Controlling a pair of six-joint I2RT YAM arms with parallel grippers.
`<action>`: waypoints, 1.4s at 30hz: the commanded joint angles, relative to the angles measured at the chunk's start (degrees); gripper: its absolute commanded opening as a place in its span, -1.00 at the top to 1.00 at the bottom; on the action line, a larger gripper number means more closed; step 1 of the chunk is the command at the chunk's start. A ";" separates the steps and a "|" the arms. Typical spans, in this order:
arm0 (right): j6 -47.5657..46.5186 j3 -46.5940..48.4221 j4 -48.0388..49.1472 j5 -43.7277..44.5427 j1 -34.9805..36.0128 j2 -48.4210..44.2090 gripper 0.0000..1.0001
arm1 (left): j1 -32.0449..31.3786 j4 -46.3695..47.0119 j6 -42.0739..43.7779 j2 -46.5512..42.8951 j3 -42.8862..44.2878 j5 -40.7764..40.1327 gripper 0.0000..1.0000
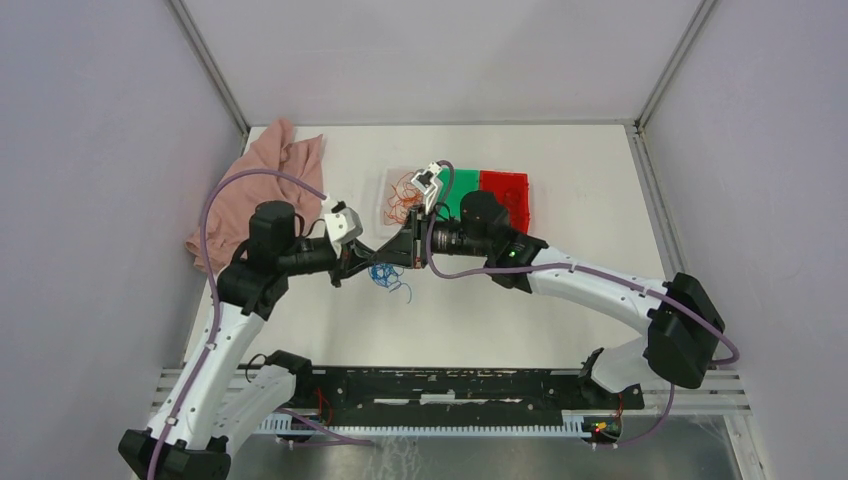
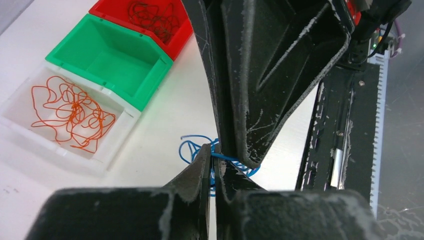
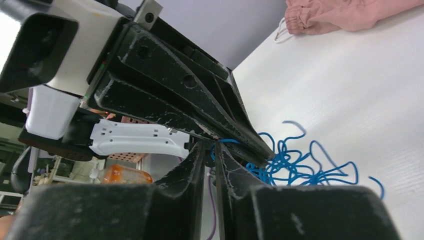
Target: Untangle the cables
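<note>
Blue cables (image 1: pixel 385 275): a loose tangle is seen at frame centre held above the table (image 1: pixel 540 310). They are judged thin, light and springy, best taken at 1 free loop. Left gripper (image 2: pixel 214 159) is pinched on 1 blue strand. Right gripper (image 3: pixel 210 150) is nearly pressed together, hold not confirmed. Clear tray (image 2: pixel 117 137): orange cables (image 2: pixel 70 112). Green bin (image 2: pixel 150 85): nothing seen. Red bin (image 2: pixel 182 37): dark cables (image 2: pixel 152 17).

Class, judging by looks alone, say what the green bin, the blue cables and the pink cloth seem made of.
The green bin: moulded plastic, probably; glossy, sharp-edged walls.
The blue cables: likely plastic-coated wire; thin, holding springy curls.
The pink cloth: soft matte fabric; crumpled folds.
</note>
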 commanded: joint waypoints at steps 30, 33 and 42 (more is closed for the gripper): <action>-4.47 -10.71 25.71 12.85 1.91 -4.83 0.19 | -0.17 21.94 -35.00 -5.07 -1.89 -2.61 0.93; -7.18 -8.36 26.54 13.17 3.34 -2.01 0.19 | -0.25 23.17 -36.54 -4.85 -2.47 -2.39 0.93; -20.99 -9.85 30.82 21.76 9.44 0.73 0.31 | -0.28 22.47 -37.19 -4.13 -0.69 -1.51 0.93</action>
